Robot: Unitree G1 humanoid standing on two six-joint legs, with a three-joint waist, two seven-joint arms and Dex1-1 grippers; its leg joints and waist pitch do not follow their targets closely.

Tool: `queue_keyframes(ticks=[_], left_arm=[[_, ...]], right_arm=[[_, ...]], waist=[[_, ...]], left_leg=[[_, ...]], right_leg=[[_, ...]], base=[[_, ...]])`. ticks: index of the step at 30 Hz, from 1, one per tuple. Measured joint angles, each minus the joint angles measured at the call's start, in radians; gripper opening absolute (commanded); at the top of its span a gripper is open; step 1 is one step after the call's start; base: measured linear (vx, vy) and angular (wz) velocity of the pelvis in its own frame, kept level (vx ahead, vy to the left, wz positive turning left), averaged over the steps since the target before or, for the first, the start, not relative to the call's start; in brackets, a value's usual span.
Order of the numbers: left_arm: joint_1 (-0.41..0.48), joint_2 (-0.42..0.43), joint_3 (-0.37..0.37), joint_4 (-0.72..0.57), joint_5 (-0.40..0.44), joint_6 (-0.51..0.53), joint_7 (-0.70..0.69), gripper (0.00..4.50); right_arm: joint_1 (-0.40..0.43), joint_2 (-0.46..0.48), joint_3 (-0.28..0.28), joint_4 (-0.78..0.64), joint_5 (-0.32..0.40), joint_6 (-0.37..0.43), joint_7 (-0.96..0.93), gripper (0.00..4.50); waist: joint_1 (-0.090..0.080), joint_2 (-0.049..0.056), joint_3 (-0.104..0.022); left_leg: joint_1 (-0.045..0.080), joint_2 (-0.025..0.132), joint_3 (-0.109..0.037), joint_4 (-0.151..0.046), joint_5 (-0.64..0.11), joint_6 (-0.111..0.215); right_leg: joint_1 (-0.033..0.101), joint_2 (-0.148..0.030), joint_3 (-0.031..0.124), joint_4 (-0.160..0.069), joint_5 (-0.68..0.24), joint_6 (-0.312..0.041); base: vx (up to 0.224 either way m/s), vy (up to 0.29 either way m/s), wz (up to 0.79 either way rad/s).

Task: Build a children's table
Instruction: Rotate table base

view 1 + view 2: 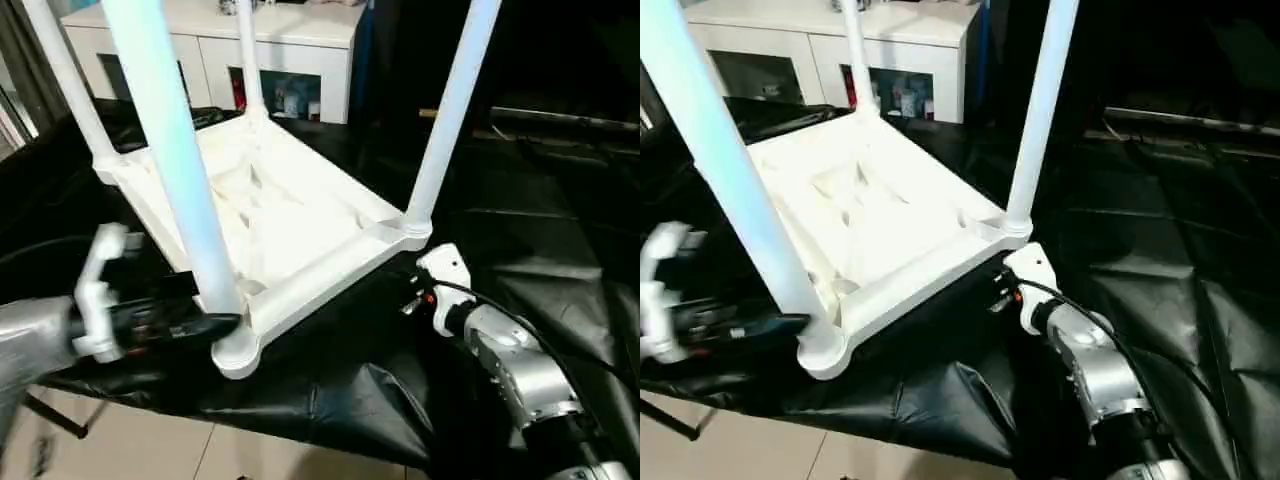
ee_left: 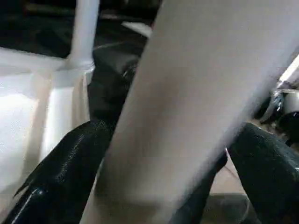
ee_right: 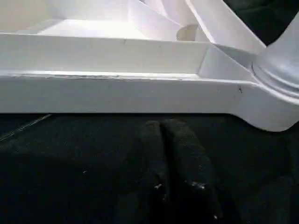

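Observation:
The children's table (image 1: 290, 220) lies upside down on the black cloth, all white, ribbed underside up, with its legs standing in the corner sockets. My left gripper (image 2: 163, 177) is open at the nearest leg (image 1: 170, 150), just above the socket (image 1: 235, 355). One black finger (image 2: 60, 172) stands on each side of that leg. My right gripper (image 3: 161, 135) is shut and empty. Its fingertips lie pressed together on the cloth, just short of the table's side rim (image 3: 117, 93), near the right corner leg (image 1: 450, 110).
The black-draped table (image 1: 560, 250) stretches right and back, its cloth wrinkled. Its near edge runs just under the nearest socket, with pale floor (image 1: 150, 440) below. A white cabinet (image 1: 290, 50) stands behind. Two more legs (image 1: 70, 90) (image 1: 247, 60) rise at the far corners.

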Motion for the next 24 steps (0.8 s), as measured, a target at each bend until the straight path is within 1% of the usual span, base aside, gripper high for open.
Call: queue_keyframes(ticks=[3,4,6,10,15,16,19,24], left_arm=[[-0.044,-0.054,-0.047,0.024,0.008,-0.012,0.014,4.50],[-0.071,-0.085,-0.070,0.041,0.024,-0.029,0.018,4.50],[-0.101,-0.120,-0.114,0.053,0.034,-0.050,0.024,4.50],[-0.149,-0.183,-0.189,0.067,0.057,-0.071,0.035,4.50],[-0.189,-0.242,-0.269,0.071,0.076,-0.087,0.035,4.50],[-0.206,-0.265,-0.299,0.083,0.093,-0.099,0.033,4.50],[-0.252,-0.319,-0.353,0.141,0.146,-0.157,0.036,4.50],[-0.303,-0.367,-0.415,0.235,0.225,-0.268,0.043,4.50]], right_arm=[[-0.035,0.041,0.011,0.064,-0.008,-0.024,-0.012,0.04],[-0.058,0.057,0.017,0.106,-0.019,-0.037,-0.019,0.04],[-0.092,0.082,0.034,0.150,-0.031,-0.041,-0.024,0.04],[-0.134,0.095,0.039,0.229,-0.052,-0.060,-0.044,0.04],[-0.148,0.108,0.038,0.283,-0.068,-0.080,-0.051,0.04],[-0.153,0.110,0.036,0.300,-0.069,-0.092,-0.057,0.04],[-0.164,0.117,0.036,0.325,-0.078,-0.107,-0.064,0.04],[-0.170,0.125,0.035,0.340,-0.088,-0.123,-0.069,0.04]], waist=[[-0.001,0.000,0.000],[0.000,-0.001,0.000],[0.002,-0.002,0.001],[0.002,-0.009,0.002],[-0.002,-0.013,0.005],[-0.003,-0.013,0.005],[-0.006,-0.013,0.005],[-0.009,-0.012,0.005]], left_leg=[[0.000,0.000,0.000,0.000,0.000,0.000],[0.000,0.000,0.000,0.000,0.000,0.000],[-0.001,0.000,0.000,0.001,0.000,0.000],[-0.002,0.000,0.000,0.001,0.000,0.000],[-0.003,0.000,0.000,0.001,0.000,0.000],[-0.003,0.001,0.000,0.001,0.000,0.000],[-0.002,0.001,0.000,0.002,0.000,0.000],[-0.002,0.002,0.000,0.002,0.000,0.000]], right_leg=[[0.000,0.000,0.000,0.000,0.000,0.000],[0.000,0.000,0.000,0.000,0.000,0.000],[0.000,0.000,0.000,0.000,0.000,0.000],[0.000,0.000,0.000,-0.001,0.000,-0.001],[-0.001,0.000,-0.001,-0.001,0.000,-0.001],[-0.001,0.000,-0.001,-0.001,0.000,-0.001],[-0.001,0.000,-0.001,0.000,0.001,-0.002],[0.000,0.000,-0.001,0.000,0.001,-0.002]], base=[[0.000,0.000,0.00],[0.000,0.000,0.00],[0.000,0.000,0.00],[0.000,0.000,0.00],[0.000,0.000,0.00],[0.000,0.000,0.00],[0.000,0.000,0.00],[0.000,0.000,0.00]])
